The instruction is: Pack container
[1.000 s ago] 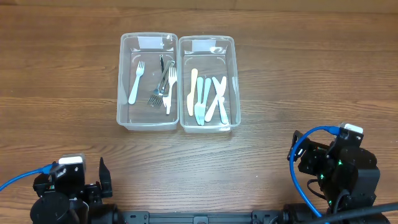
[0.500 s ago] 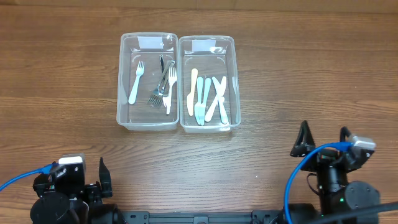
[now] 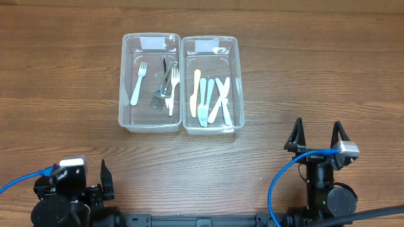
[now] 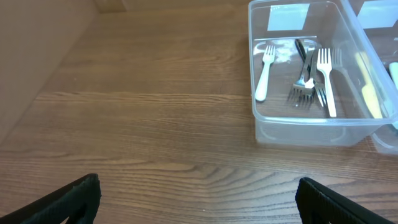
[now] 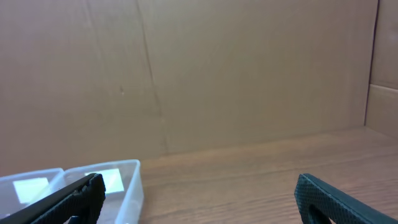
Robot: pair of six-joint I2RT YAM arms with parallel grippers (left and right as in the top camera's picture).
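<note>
Right arm (image 3: 325, 189) swung round facing the far wall; both jaws gaping, empty. Forks (image 3: 137, 82) look light, slippery: pinch the handle.

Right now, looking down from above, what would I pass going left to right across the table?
left hand, open → left tub with forks → right tub with knives → right hand, open

Two clear containers (image 3: 145, 115) (image 3: 231, 68); two white forks (image 3: 137, 83) (image 3: 172, 91).
</note>
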